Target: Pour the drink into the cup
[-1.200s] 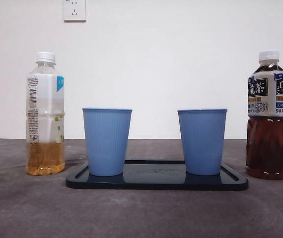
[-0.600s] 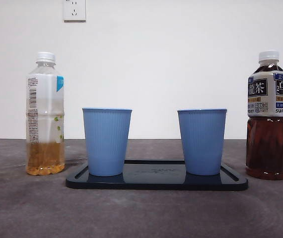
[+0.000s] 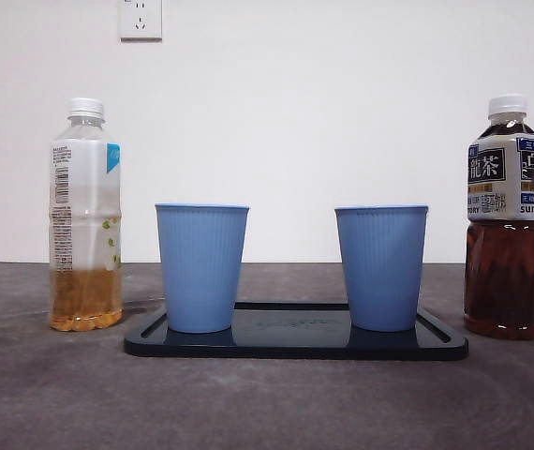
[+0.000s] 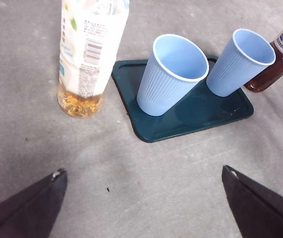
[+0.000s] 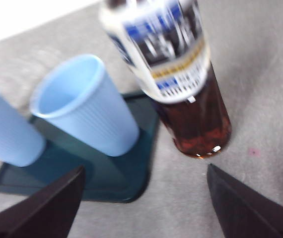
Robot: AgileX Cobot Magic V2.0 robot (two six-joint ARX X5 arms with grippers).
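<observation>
As the dark tea bottle stands upright beside the tray, we see the right gripper, jaws spread, nearest it; left gripper likewise spread.

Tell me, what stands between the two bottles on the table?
Two blue cups on a dark tray, between the pale bottle and dark tea bottle, seen in the front view.

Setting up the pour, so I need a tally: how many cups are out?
2. Both are blue and stand upright on the dark tray: one cup towards the pale-tea bottle, the other cup towards the dark-tea bottle. None looks hidden.
</observation>
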